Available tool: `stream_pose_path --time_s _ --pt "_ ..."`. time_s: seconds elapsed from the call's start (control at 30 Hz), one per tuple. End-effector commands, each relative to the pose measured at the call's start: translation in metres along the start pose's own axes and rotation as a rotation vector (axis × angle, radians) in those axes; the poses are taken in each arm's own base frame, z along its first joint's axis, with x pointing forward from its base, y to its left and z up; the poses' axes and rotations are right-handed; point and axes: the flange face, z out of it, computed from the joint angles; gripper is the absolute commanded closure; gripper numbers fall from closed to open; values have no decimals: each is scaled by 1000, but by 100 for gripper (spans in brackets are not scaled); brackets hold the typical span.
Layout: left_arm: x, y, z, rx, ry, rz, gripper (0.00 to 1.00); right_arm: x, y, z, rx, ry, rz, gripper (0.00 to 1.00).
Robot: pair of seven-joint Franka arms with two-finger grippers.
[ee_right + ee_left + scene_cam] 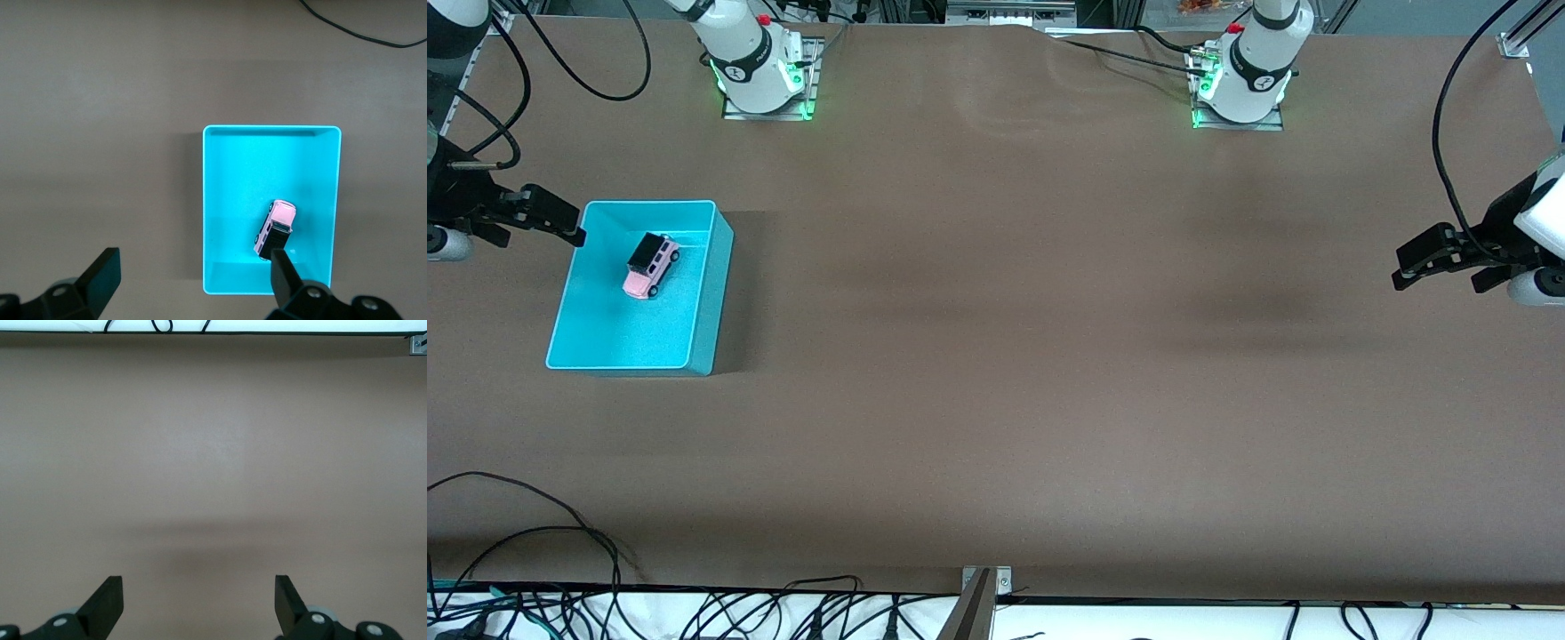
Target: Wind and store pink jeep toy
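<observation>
The pink jeep toy point(651, 265) point(275, 230), black-roofed, stands on its wheels inside the turquoise bin point(631, 331) point(253, 173), close to the bin wall nearest the robots' bases. My right gripper point(541, 233) point(195, 260) hangs open and empty in the air beside the bin, at the right arm's end of the table; it touches neither bin nor jeep. My left gripper point(1439, 271) point(199, 587) waits open and empty over bare brown table at the left arm's end.
Both arm bases point(763, 76) point(1240, 84) stand at the table's edge farthest from the front camera. Loose black cables point(534, 542) and a metal bracket point(985, 580) lie along the edge nearest that camera. A black cable point(353, 30) shows past the bin.
</observation>
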Motion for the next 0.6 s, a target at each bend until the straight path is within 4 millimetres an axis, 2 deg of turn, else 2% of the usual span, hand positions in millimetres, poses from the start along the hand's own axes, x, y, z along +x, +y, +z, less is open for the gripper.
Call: stream_pose_path --time_s 0.0,0.57 --pt "-2 0 -5 3 2 16 0 1 1 -6 -7 12 -14 0" --pt "-2 0 -4 3 1 17 0 1 1 -6 -5 9 -13 0"
